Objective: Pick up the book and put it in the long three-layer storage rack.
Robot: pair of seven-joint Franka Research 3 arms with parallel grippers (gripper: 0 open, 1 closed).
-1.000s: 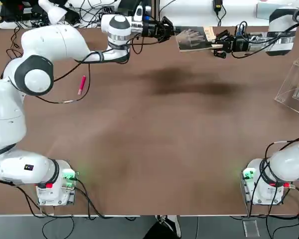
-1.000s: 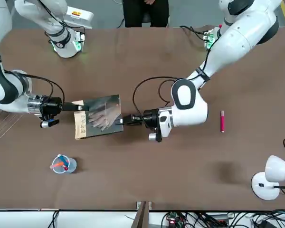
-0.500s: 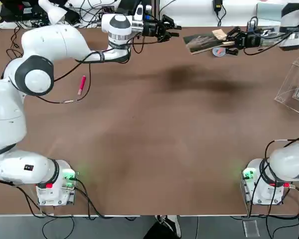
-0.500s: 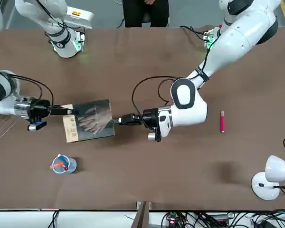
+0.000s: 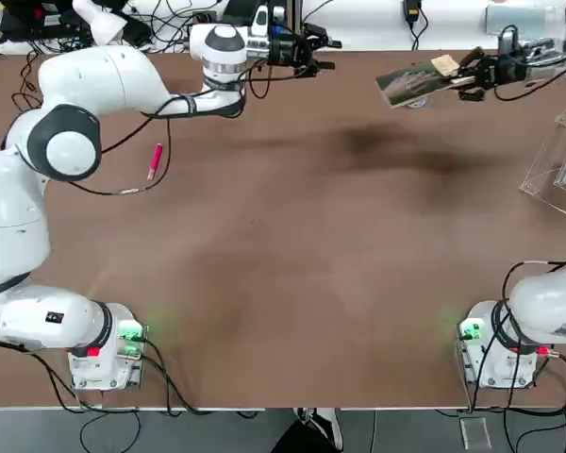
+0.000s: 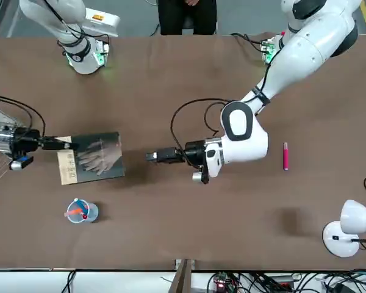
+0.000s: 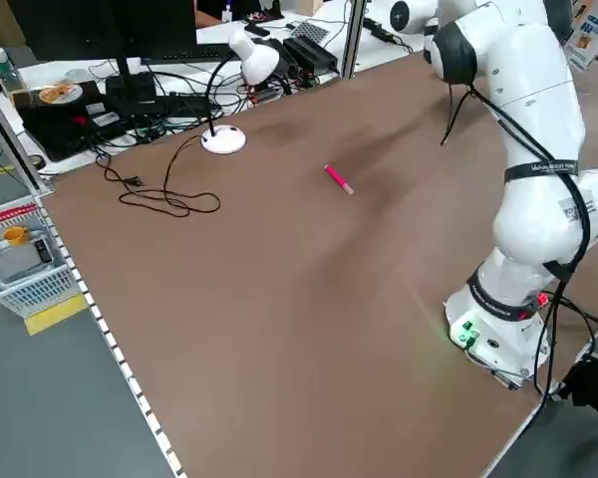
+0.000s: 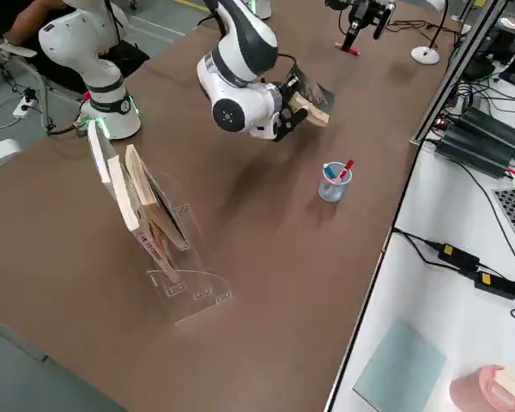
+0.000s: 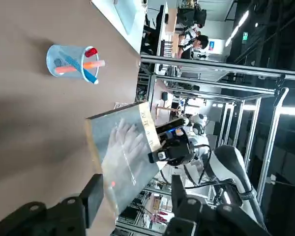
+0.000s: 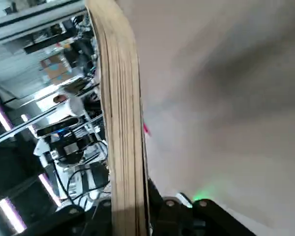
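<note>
The book (image 5: 413,83) is thin and dark, with a pale hand image and a tan strip, and hangs above the table's far side. My right gripper (image 5: 460,77) is shut on its tan edge; in the front view the book (image 6: 93,157) sticks out from that gripper (image 6: 56,144). The right wrist view shows the book (image 10: 120,113) edge-on between the pads. My left gripper (image 6: 150,156) is open, a short way off from the book's free edge, with nothing held. The clear long three-layer storage rack (image 8: 159,227) stands at the robot's right, seen from above as the rack (image 5: 557,156).
A clear cup of pens (image 6: 79,211) stands by the far edge under the book's path. A red pen (image 5: 155,160) lies on the left half. A white lamp (image 6: 348,231) sits at the far left corner. Flat tan items lean in the rack. A person (image 6: 186,13) stands behind the bases.
My left gripper opened and let go of the book. My right gripper carried the book to the robot's right, toward the rack, leaving a gap between book and left fingers.
</note>
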